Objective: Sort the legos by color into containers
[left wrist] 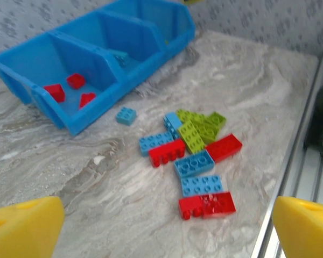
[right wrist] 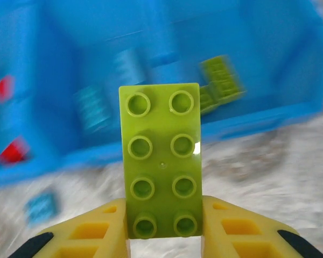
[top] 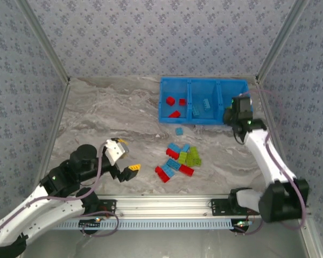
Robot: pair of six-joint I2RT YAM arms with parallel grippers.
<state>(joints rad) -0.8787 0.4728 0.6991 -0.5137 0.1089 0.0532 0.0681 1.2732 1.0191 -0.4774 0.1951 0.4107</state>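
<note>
My right gripper (right wrist: 164, 223) is shut on a lime green lego (right wrist: 161, 156), held studs toward the camera just in front of the blue bin (right wrist: 258, 119). In the top view this gripper (top: 234, 115) hangs over the bin's (top: 202, 80) right compartment. Green legos (right wrist: 220, 80) lie in that compartment, light blue legos (top: 202, 107) in the middle one and red legos (top: 175, 105) in the left one. A loose pile of red, blue and green legos (top: 177, 160) lies on the table. My left gripper (top: 126, 172) stands open and empty, left of the pile (left wrist: 196, 156).
A single light blue brick (top: 178, 131) lies between the pile and the bin's front wall. The metal rail (top: 167, 204) runs along the near table edge. Patterned walls close in the left, back and right sides.
</note>
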